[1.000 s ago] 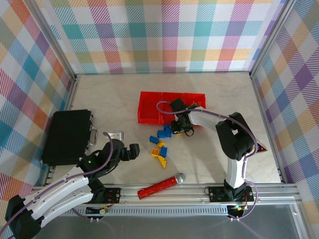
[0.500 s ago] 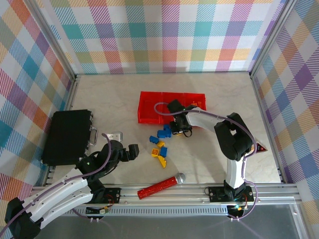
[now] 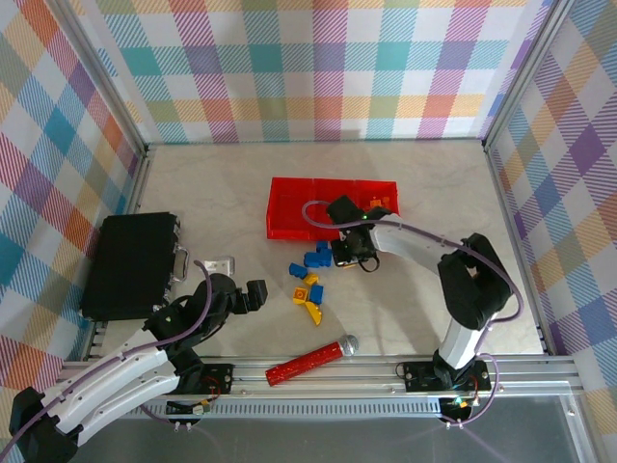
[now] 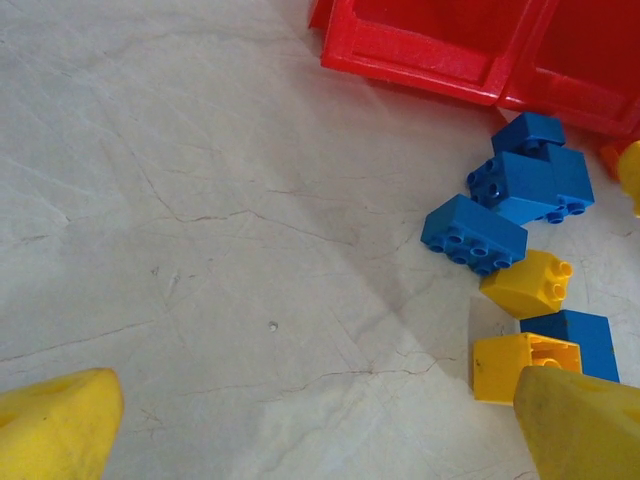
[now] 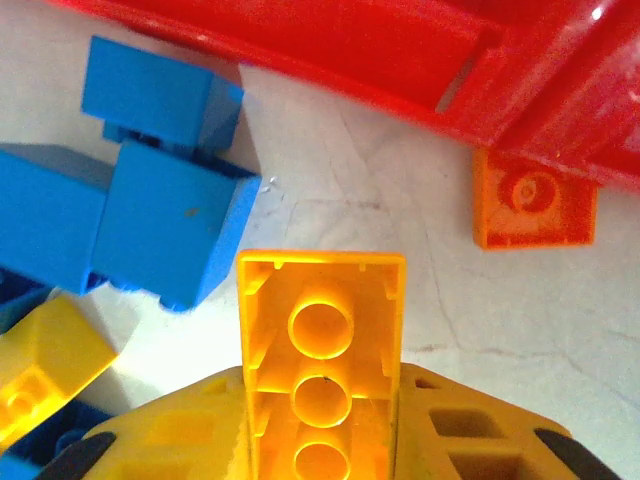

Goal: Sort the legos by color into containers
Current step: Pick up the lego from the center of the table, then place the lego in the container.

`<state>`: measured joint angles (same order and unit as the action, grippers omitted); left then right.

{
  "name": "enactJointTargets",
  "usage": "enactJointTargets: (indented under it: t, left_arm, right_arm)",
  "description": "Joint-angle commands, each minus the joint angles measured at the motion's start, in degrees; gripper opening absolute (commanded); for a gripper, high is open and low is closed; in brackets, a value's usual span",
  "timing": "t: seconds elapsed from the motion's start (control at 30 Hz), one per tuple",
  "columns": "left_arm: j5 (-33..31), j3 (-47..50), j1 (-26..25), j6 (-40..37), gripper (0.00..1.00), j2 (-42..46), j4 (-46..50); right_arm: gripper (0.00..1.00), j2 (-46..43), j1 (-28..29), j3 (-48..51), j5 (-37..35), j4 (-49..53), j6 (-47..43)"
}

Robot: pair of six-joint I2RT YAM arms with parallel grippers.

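I have my right gripper point(image 3: 349, 253) pinched on a yellow lego point(image 5: 320, 330), just in front of the red containers point(image 3: 286, 220), orange lego point(image 5: 533, 198) beside their wall, blue and yellow legos point(image 4: 474, 233) loose nearby, left gripper point(image 3: 255, 292) spread wide, empty.

The pale stone-look tabletop point(image 4: 200, 200) is matt and smooth, veined with fine hairline cracks. At twelve o'clock from the middle of the top view, the row of bright red square plastic bins point(image 3: 318, 181) is glossy, and white glints show on its walls in the right wrist view. The small blue plastic bricks point(image 5: 170, 220), the small orange plastic brick point(image 5: 535, 200) and the yellow hollow-bottomed plastic brick point(image 5: 320, 320) are smooth with a soft sheen. The yellow fingers point(image 4: 55, 425) of the left gripper point(image 4: 315, 390) look like faintly grainy, matt plastic. At nine o'clock the black box-shaped case point(image 3: 130, 262) is matt. At six o'clock the red studded plastic stick point(image 3: 304, 364) ends in a shiny silver ball, just above a brushed metal rail point(image 3: 540, 367).
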<state>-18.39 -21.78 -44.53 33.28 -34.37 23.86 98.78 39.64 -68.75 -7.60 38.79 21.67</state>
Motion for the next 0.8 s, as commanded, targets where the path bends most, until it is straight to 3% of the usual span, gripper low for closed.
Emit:
enactJointTargets:
  t: [0.0,0.23,0.77]
  left_arm:
    - [-1.07,0.77,-0.68,0.64,1.00,0.57,0.10]
    - [-1.12,0.69,-0.65,0.64,1.00,0.42,-0.28]
    - [-1.93,-0.83,-0.66,-0.47,1.00,1.26,3.02]
  right_arm:
    - [0.23,-4.06,0.35,1.62,3.17,1.81,2.24]
    - [0.23,-4.63,0.14,-7.22,-0.18,4.48,-0.15]
    - [0.24,19.96,-5.35,-37.33,-2.79,10.88,-7.32]
